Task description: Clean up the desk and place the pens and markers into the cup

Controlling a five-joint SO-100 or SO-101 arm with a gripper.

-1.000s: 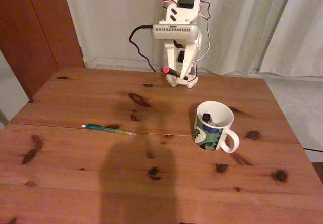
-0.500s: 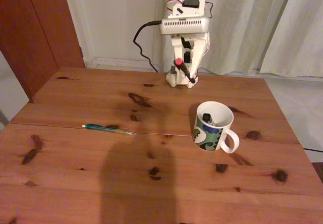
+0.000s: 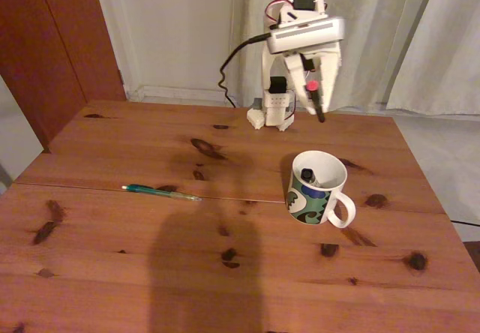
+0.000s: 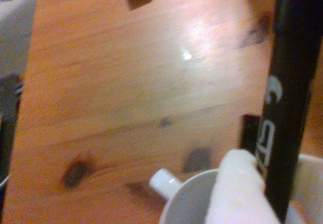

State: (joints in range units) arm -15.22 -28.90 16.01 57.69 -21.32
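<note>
You are working over the desk [image 3: 112, 273], with the cup [image 3: 319, 188] sitting at about 4 o'clock from its middle, a marker already standing inside. The gripper [image 3: 316, 97] is hanging at 12 o'clock above the cup, clamping the black pen [image 3: 315, 99] (red-pink end up). It is looking stiff, light and slick, so the mid-barrel hold seems sound. The teal pen [image 3: 161, 191] is lying at 9 o'clock. The wrist view is showing white lettering on the barrel [image 4: 287, 93], unreadable.
</note>
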